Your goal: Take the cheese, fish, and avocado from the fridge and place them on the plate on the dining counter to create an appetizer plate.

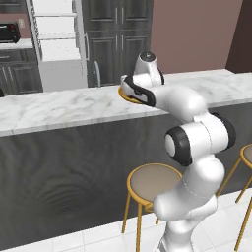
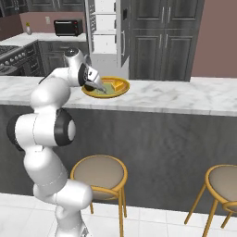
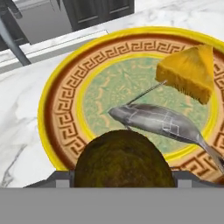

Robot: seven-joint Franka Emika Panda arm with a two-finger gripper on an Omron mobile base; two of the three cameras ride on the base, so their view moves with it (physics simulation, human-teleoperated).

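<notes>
**Task status: two foods plated, avocado over the plate**

Progress is judged from how the items lie now, listed from largest to smallest.

1. The fridge (image 2: 105, 32) stands in the background with its door open and white shelves exposed. No food can be made out on those shelves at this range.
2. The dining counter (image 2: 176, 99) carries the plate (image 3: 61, 111), which sits on the marble top near the edge away from the robot.
3. The fish (image 3: 157, 122) lies across the greenish centre of the plate, tail toward the rim. This item reads as delivered.
4. The cheese (image 3: 190, 74) rests on the patterned band of the plate, just beside the fish. This item also reads as delivered.
5. The avocado (image 3: 122, 159) sits at the bottom of the hand view, directly in front of the camera and over the near rim of the plate. It appears to be between the fingers of the gripper (image 2: 101, 89), which stand wide apart around it. Release is the remaining step, followed by withdrawal of the arm.

**Limits of observation**

- Fingertips show on either side of the avocado in the hand view, but contact with the avocado cannot be confirmed.
- Whether the avocado already touches the plate or hangs above it cannot be told.
- In the left base view the arm covers most of the plate; a sliver of yellow rim shows.
- The far right edge of the plate is cut off in the hand view.
</notes>
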